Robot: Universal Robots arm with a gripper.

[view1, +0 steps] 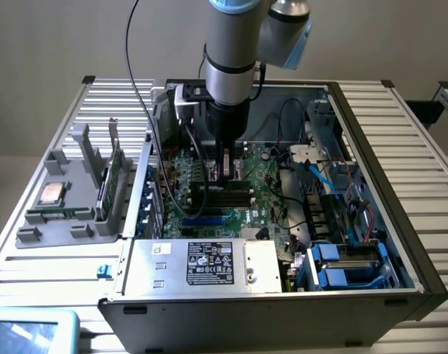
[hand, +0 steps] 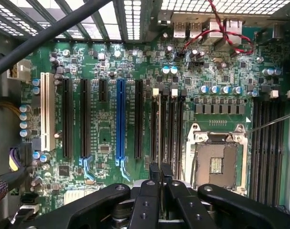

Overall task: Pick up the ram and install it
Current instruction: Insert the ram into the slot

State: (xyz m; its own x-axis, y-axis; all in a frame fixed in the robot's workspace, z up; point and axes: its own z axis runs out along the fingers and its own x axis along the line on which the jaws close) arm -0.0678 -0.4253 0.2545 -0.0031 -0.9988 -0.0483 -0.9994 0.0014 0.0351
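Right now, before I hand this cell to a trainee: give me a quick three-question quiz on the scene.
1. True or false: the processor socket holds a chip.
2. The jaws, shut, are nearest to: A) the blue drive caddies, B) the black memory slots beside the socket, C) the grey fixture outside the case.
3. Fill in: among the black expansion slots, the one coloured long slot is ___.
Key: 1 false, the socket is empty; 2 B; 3 blue.
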